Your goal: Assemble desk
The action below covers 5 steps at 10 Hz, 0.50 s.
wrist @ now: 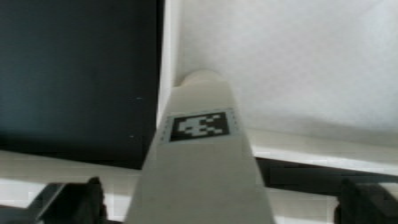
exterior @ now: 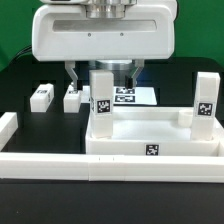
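1. Two white desk legs stand upright on the desk slab (exterior: pixel 150 128), a white rimmed tray lying on the black table (exterior: pixel 25 95): the left-corner leg (exterior: pixel 103 102) at the exterior view's left, the right-corner leg (exterior: pixel 205 100) at its right
2. Beside the slab, towards the exterior view's left, the first loose leg (exterior: pixel 42 95) and second loose leg (exterior: pixel 72 97) rest on the table
3. The gripper (exterior: pixel 103 76) straddles the left-corner leg, jaws apart; in the wrist view, gaps separate its fingers (wrist: pixel 68 200) from that tagged leg (wrist: pixel 201 150), so it grips nothing
4. The marker board (exterior: pixel 128 95) lies behind the slab, and a white rail (exterior: pixel 50 166) runs along the front

Exterior low, close, frontal; wrist close above shared leg (exterior: pixel 102 100) (wrist: pixel 199 150).
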{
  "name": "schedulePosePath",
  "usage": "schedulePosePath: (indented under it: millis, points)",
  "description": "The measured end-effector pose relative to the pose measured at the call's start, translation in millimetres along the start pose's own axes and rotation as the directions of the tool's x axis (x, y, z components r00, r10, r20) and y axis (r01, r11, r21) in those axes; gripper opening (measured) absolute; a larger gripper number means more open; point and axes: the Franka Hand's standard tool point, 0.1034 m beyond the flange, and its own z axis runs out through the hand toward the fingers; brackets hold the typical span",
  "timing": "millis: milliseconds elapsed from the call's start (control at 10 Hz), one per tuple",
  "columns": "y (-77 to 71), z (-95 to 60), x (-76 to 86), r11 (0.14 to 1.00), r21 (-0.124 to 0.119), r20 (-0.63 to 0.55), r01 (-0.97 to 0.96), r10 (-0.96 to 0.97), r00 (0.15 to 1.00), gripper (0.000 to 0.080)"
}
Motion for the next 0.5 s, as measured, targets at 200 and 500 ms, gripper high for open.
schedulePosePath:
  millis: [200, 500]
  points:
    - [0.1, 0.0, 0.0, 0.999, 0.000, 0.000, 0.035, -0.035, 0.999, 0.0637]
    - [0.3, 0.0, 0.0, 0.999, 0.000, 0.000, 0.034, -0.034, 0.999, 0.0286]
